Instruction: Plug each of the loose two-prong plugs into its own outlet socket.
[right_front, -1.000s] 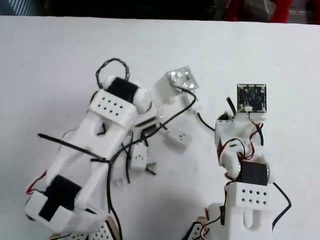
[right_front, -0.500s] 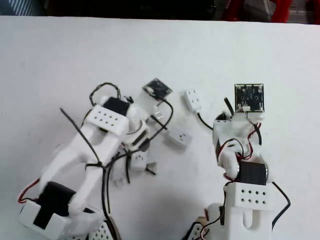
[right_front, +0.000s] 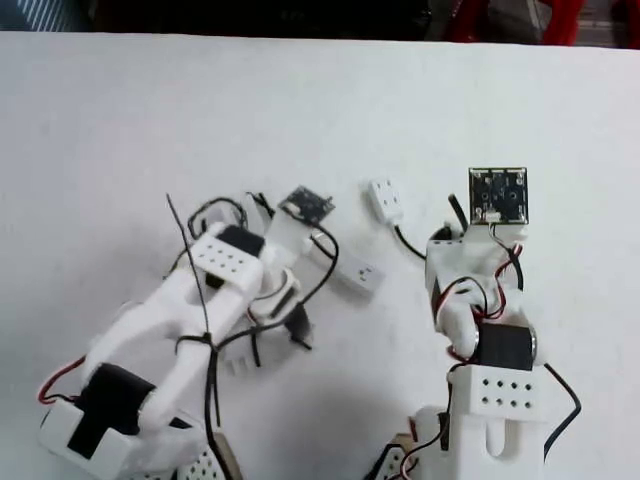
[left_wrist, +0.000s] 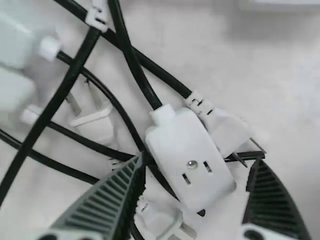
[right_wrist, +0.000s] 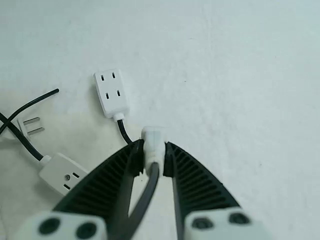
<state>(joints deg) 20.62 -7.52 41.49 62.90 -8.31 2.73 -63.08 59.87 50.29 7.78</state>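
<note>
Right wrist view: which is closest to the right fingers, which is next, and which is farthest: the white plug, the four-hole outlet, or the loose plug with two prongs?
1. White plug: pinched between the right fingers.
2. Four-hole outlet: lying just ahead of the fingertips.
3. Loose two-prong plug: farthest, well off to one side.

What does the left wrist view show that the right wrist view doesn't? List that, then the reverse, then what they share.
Left wrist only: the left hand, open, with a finger on each side of an outlet socket that lies among tangled black cords.

Right wrist only: the right hand shut on a white cord end, with a four-slot socket and a second socket off to the left.

Both: the white table, black cords, and a loose two-prong plug (left wrist, right wrist). I cannot tell whether it is the same plug.
</note>
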